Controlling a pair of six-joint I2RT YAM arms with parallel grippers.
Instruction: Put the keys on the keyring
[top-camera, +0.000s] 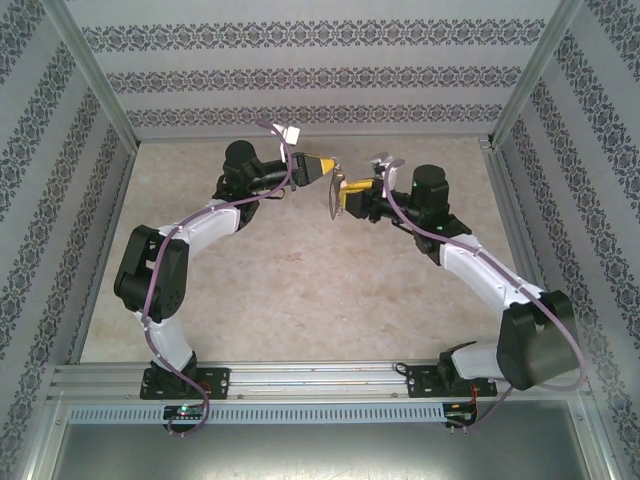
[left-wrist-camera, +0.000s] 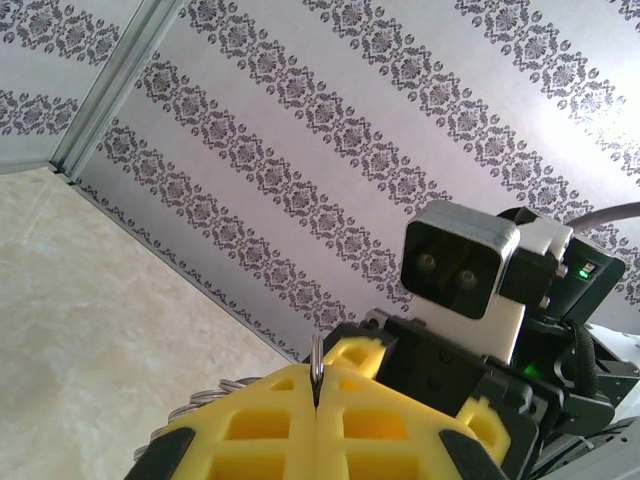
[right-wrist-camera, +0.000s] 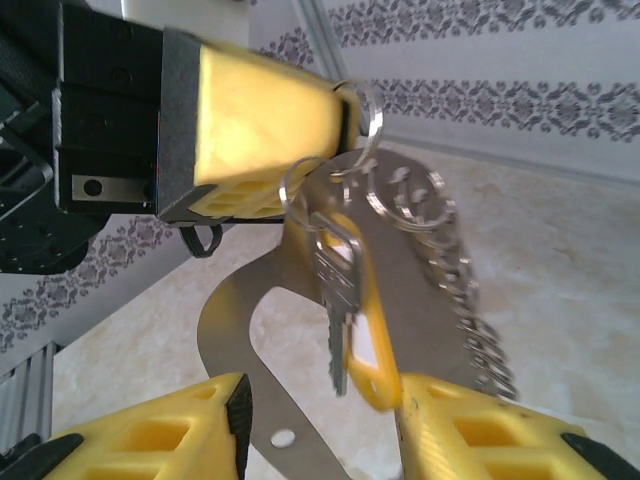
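My left gripper (top-camera: 324, 168) is raised over the far middle of the table and shut on a thin split ring (left-wrist-camera: 317, 362) of the keyring. In the right wrist view, below the left gripper (right-wrist-camera: 343, 100), hangs the keyring (right-wrist-camera: 216, 320), a flat grey metal loop fringed with small rings (right-wrist-camera: 470, 300). The keys (right-wrist-camera: 338, 290), one silver key with a yellow plastic tag, dangle from a ring in front of the loop. My right gripper (right-wrist-camera: 320, 400) faces it, open, one finger on each side. The tag's lower end touches the right finger (right-wrist-camera: 450, 420).
The marble-patterned table (top-camera: 300, 280) lies below both arms. Patterned walls and metal frame posts (top-camera: 95, 80) enclose it on three sides. In the left wrist view, the right arm's wrist camera (left-wrist-camera: 460, 265) sits just beyond my left fingers.
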